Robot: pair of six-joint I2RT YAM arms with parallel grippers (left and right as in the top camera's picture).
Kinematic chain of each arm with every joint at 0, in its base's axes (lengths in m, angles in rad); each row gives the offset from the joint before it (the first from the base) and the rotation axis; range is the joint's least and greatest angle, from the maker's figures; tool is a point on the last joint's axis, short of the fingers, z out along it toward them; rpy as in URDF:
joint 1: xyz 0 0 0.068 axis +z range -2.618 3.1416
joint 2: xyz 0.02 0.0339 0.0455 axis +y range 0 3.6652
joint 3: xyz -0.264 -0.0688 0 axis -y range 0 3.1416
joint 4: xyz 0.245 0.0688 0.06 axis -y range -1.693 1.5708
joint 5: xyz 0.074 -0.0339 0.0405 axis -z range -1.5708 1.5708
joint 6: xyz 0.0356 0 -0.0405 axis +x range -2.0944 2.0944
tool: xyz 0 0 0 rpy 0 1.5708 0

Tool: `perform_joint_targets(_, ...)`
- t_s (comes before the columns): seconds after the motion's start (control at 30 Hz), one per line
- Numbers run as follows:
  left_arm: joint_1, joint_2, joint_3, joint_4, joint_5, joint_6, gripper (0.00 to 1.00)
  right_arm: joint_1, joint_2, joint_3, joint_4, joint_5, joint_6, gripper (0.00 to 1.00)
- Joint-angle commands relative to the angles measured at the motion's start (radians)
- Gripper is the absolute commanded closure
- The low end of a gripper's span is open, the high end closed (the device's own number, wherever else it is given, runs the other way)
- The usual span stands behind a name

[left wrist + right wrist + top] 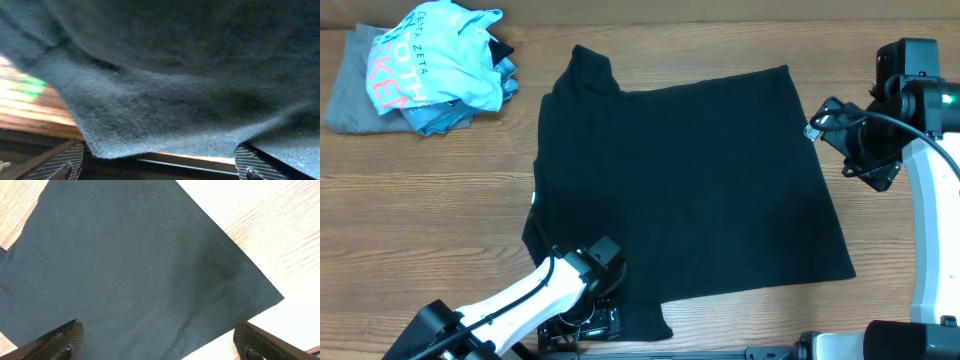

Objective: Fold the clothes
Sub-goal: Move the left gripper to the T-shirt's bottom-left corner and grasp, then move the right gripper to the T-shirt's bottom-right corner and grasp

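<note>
The clothes are a black T-shirt [690, 180] spread flat across the middle of the wooden table. One sleeve [590, 68] points to the far side and the other [645, 318] lies at the near edge. My left gripper [605, 318] is low at the near sleeve. In the left wrist view it [157, 169] is open, and the sleeve's hem [150, 135] lies just ahead, between the fingers [62, 161] but not pinched. My right gripper [823, 120] hovers by the middle of the shirt's right edge. In the right wrist view it [160, 345] is open above that edge [150, 270], holding nothing.
A light blue shirt with pink lettering [435, 65] is bundled at the far left on a grey garment [348, 90]. The table's near edge [200, 162] runs right under the left gripper. Bare wood [420, 200] shows left of the T-shirt.
</note>
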State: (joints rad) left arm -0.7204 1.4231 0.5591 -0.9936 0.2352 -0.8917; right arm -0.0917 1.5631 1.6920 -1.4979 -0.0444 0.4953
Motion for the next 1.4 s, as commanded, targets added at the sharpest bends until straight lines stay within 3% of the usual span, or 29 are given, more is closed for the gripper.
perform_joint_targets(0.0,-0.006,-0.001,-0.030,0.047,-0.006,-0.033,0.00,-0.005,0.003,-0.005,-0.007,0.010,0.011,0.00)
perform_joint_targets(0.1,-0.006,-0.001,-0.030,0.064,-0.006,-0.032,0.02,-0.005,0.003,-0.024,-0.008,0.017,0.020,0.00)
perform_joint_targets(0.4,-0.006,-0.001,-0.030,0.068,-0.006,-0.006,0.43,-0.005,0.003,-0.211,0.051,0.082,0.107,0.00)
perform_joint_targets(0.53,-0.006,-0.001,-0.030,0.060,-0.006,-0.005,0.51,-0.016,0.003,-0.303,0.076,0.088,0.185,0.00)
perform_joint_targets(0.73,-0.006,-0.001,-0.030,0.060,-0.006,0.003,0.51,-0.108,0.000,-0.394,0.079,0.121,0.325,0.00)
perform_joint_targets(1.37,-0.006,-0.001,-0.030,0.065,-0.006,0.018,0.52,-0.396,-0.145,-0.795,0.320,-0.032,0.297,0.00)
